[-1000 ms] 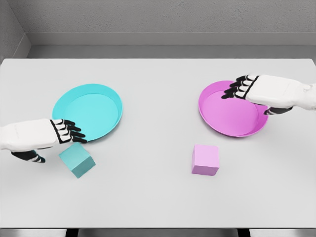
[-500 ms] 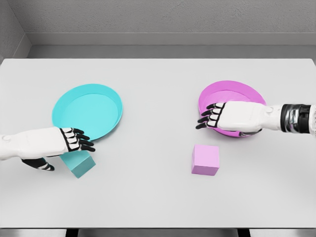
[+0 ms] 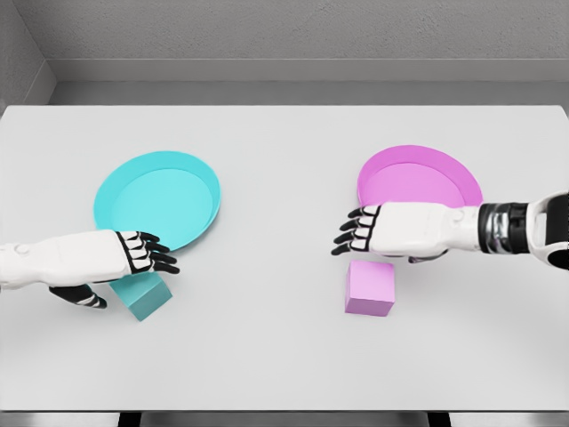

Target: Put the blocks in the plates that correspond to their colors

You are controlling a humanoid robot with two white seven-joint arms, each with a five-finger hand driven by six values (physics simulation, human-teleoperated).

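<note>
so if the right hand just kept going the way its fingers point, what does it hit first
The right hand points toward the picture's left, hovering above the pink block. That line crosses bare table, so the way looks free until the teal plate or left hand, though height is unclear.

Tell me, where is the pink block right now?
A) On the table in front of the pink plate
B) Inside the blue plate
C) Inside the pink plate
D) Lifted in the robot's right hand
A: the pink block sits on the table, outside the pink plate, with the right hand above it, holding nothing.
</note>
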